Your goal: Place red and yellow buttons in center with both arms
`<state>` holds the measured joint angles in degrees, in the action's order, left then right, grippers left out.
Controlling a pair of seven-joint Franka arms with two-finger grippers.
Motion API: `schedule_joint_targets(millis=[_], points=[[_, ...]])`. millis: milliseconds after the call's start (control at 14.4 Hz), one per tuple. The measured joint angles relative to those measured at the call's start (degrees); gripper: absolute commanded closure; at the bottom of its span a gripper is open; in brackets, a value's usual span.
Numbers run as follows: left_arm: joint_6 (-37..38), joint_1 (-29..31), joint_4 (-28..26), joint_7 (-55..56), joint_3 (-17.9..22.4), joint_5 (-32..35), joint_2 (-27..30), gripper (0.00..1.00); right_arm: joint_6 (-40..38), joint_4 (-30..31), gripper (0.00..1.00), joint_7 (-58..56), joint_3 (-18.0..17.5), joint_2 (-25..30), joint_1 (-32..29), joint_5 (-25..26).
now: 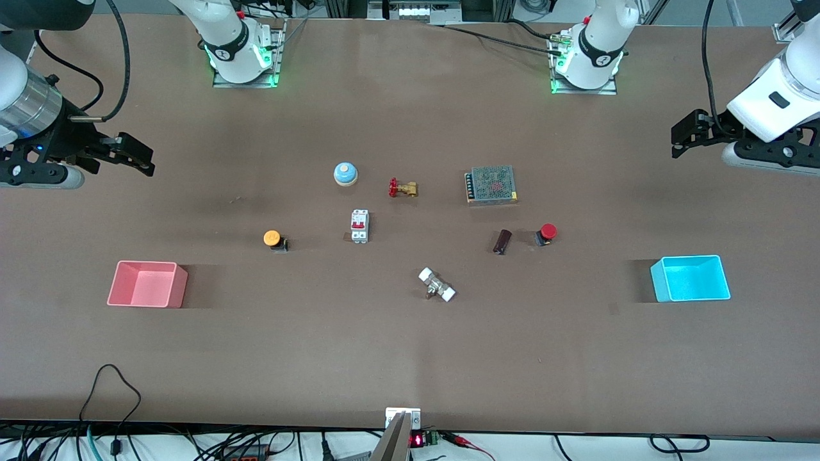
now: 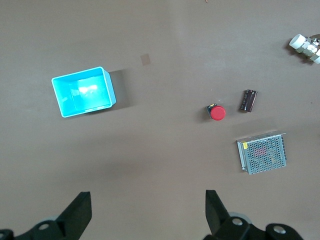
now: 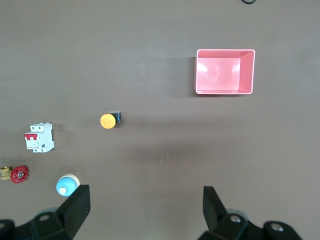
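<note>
red button, yellow button, well apart, untouched

This is a robotics lab bench, not a home or a shop. Two white arms are bolted by metal base plates, both glowing green, along one edge of a wide brown table. Loose black cables trail off the opposite edge by a small red digital readout, and electrical parts sit mid-table: a circuit breaker and a mesh-cased power supply.
</note>
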<state>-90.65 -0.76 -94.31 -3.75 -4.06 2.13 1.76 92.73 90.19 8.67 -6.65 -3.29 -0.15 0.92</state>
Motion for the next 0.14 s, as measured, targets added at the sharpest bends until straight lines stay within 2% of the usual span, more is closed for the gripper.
schedule_joint_targets(millis=[139], points=[[0.1, -0.01, 0.11, 0.0, 0.0, 0.0, 0.0, 0.0, 0.05, -0.03, 0.0, 0.0, 0.0, 0.0, 0.0, 0.0]])
